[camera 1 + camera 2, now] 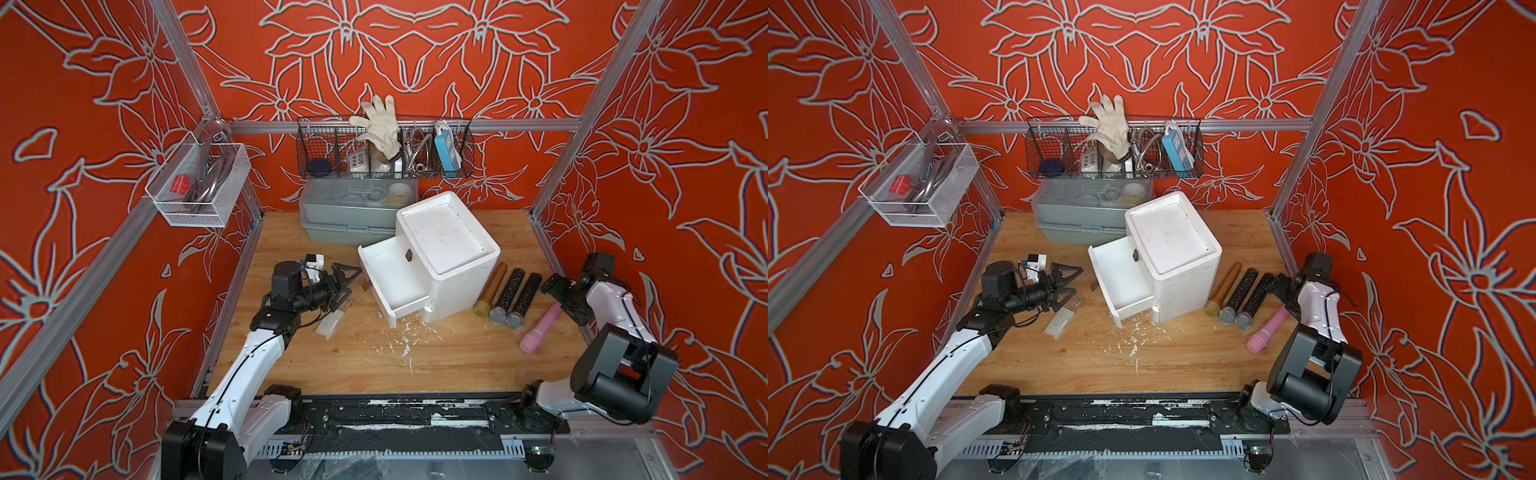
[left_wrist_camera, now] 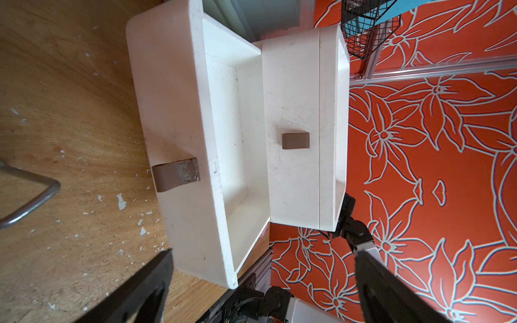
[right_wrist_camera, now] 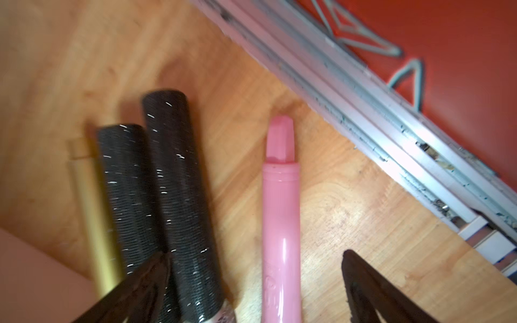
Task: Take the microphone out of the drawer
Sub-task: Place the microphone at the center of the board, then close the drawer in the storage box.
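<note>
A white cabinet (image 1: 449,249) stands mid-table, turned a little. Its lower drawer (image 1: 395,278) is pulled well out towards the left arm and shows only its white floor. The upper one is shut.

All the mics lie out on the table (image 1: 332,361), on the cabinet's right side. A gold mic (image 1: 490,289) lies just beside the cabinet wall, then come two black mics (image 1: 509,297) side by side, touching or nearly so. The pink mic (image 1: 542,330) lies apart from these, nearer the right-hand frame rail, with its round head towards the front of the table.

The right gripper (image 1: 563,303) hangs over the pink mic's tail end with its fingers spread wide. In the right wrist view the pink mic (image 3: 281,223) lies flat on the wood between the two fingers, and neither one touches it.

The left gripper (image 1: 351,286) hovers well above the table near the drawer's front, also wide apart and holding nothing. In its wrist view it faces the brown pull tab (image 2: 176,174) on the drawer front.

White flakes are scattered on the wood in front of the cabinet. Behind it sit a grey box (image 1: 345,216) and a wire basket (image 1: 384,149) with a glove (image 1: 378,120) sticking up.
</note>
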`<state>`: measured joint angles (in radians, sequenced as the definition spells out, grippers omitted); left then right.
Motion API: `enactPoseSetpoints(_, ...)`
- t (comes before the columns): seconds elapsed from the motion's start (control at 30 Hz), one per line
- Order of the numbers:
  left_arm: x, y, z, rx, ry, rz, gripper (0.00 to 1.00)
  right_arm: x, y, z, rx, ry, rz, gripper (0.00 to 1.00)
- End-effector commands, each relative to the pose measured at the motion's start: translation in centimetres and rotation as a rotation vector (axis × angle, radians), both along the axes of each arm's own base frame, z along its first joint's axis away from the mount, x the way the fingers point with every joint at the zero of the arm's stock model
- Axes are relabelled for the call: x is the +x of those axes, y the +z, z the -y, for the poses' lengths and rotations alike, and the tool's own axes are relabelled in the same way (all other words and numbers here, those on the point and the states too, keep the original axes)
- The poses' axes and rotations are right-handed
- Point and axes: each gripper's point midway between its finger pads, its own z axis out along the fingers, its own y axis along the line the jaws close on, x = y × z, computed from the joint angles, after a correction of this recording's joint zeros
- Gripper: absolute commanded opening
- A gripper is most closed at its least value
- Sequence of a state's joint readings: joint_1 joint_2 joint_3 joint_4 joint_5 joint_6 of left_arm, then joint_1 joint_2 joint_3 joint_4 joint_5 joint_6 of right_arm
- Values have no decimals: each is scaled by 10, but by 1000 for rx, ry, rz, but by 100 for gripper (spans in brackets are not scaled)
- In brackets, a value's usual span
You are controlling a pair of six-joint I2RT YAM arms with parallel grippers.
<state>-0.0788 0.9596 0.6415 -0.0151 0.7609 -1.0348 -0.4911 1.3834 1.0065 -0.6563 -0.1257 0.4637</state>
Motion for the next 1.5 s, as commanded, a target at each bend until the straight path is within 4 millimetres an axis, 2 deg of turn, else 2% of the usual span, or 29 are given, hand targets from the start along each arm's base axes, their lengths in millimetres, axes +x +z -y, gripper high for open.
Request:
enactPoseSetpoints(0.0, -3, 10, 2, -4, -10, 33, 100, 6, 38, -3, 0, 0, 88, 100)
enactPoseSetpoints(0.1, -2, 11, 2, -4, -9, 32, 100, 17, 74, -12, 10, 42, 197, 100)
enactPoseSetpoints(0.17, -2, 10, 2, -2, -8, 28, 100, 27, 101, -27, 38, 111, 286, 100)
enactPoseSetpoints(0.23, -2, 8, 2, 2, -11, 24, 100, 37, 128, -49, 72, 202, 364, 98)
enactPoseSetpoints(0.37, -4, 4, 1, 5, -9, 14, 100, 49, 172, -110, 85, 425, 461, 91)
enactPoseSetpoints(0.5, -6, -3, -2, 15, 17, -9, 100, 53, 201, -165, 98, 601, 527, 84)
enactPoseSetpoints(0.57, -7, -7, -5, 23, 32, -16, 100, 54, 210, -184, 101, 662, 554, 82)
enactPoseSetpoints(0.77, -10, -19, -9, 50, 43, -52, 100, 62, 206, -226, 129, 808, 537, 80)
enactPoseSetpoints(0.87, -12, -30, -12, 46, 55, -82, 100, 63, 199, -238, 116, 863, 513, 75)
enactPoseSetpoints(1.1, -16, -42, -19, 39, 68, -112, 100, 66, 173, -241, 20, 902, 404, 68)
enactPoseSetpoints(1.27, -13, -43, -19, 32, 76, -111, 97, 71, 165, -238, -38, 914, 363, 58)
enactPoseSetpoints(1.47, -6, -45, -19, 11, 86, -86, 77, 76, 159, -237, -88, 964, 301, 41)
